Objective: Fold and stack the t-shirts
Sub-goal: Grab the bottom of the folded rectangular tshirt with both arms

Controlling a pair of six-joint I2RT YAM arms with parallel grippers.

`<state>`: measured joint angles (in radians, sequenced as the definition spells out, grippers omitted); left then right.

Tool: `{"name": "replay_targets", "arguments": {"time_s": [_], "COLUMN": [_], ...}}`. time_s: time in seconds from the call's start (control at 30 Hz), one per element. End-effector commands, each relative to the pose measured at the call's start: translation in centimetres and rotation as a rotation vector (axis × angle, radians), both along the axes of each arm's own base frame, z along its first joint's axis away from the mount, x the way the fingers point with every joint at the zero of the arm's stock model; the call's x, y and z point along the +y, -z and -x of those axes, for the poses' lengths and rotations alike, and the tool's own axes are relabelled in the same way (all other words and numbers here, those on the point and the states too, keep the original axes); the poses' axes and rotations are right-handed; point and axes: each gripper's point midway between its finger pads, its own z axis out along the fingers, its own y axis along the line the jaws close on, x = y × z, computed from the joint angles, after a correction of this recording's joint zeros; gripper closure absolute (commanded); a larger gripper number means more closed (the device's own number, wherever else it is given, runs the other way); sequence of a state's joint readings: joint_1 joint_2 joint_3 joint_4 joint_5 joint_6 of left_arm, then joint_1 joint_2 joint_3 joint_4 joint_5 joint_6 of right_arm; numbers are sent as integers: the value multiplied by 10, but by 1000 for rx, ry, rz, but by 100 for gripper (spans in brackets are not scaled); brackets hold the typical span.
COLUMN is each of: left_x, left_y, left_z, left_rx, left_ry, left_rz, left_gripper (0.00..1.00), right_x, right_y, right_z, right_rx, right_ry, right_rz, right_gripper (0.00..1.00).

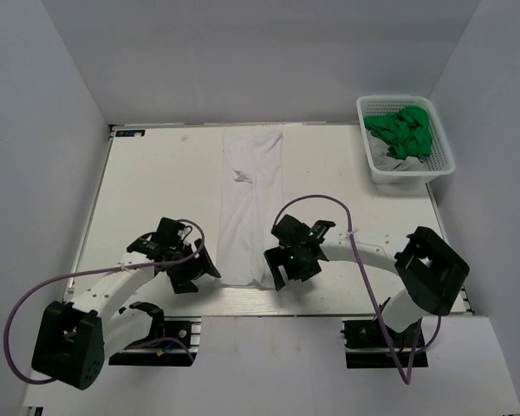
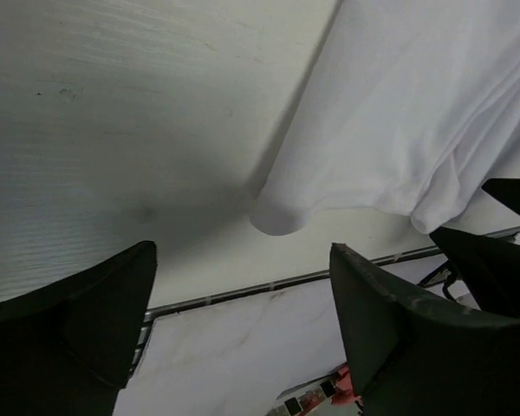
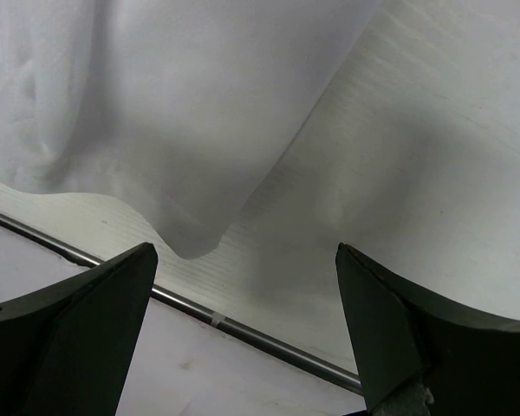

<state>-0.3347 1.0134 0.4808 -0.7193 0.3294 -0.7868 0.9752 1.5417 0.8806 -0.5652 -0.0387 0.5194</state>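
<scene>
The white t-shirt (image 1: 251, 199) lies as 1 long narrow strip down the middle of the table (image 1: 156, 182), its near hem at the front edge. The left gripper (image 2: 243, 342) and right gripper (image 3: 247, 334) hover at its 2 near corners, jaws spread, nothing pinched (probably placed to lift the hem for a fold). The green t-shirts (image 1: 403, 130) sit bunched in the basket (image 1: 412, 176); how many, I cannot tell.

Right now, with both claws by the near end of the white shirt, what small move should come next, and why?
Probably lower the left claw and right claw onto the near corners of the shirt and close. It lies as a long strip; both claws are open and empty, each with a corner just ahead.
</scene>
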Motion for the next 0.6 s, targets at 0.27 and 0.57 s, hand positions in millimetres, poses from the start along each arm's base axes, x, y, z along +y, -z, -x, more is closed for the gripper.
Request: {"name": "replay_targets", "arguments": {"time_s": [0.27,0.57], "left_x": [-8,-8], "left_y": [21,38], "left_z": [11,9], "left_rx": [54,60], "left_ry": [82,73], "left_rz": [2,-29], "left_gripper": [39,52], "right_x": [27,24], "right_y": [-4,6], "right_z": [1,8], "right_rx": [113,159], "right_ry": [-32,-20], "right_rz": [-139,-120], "right_gripper": [26,41]}}
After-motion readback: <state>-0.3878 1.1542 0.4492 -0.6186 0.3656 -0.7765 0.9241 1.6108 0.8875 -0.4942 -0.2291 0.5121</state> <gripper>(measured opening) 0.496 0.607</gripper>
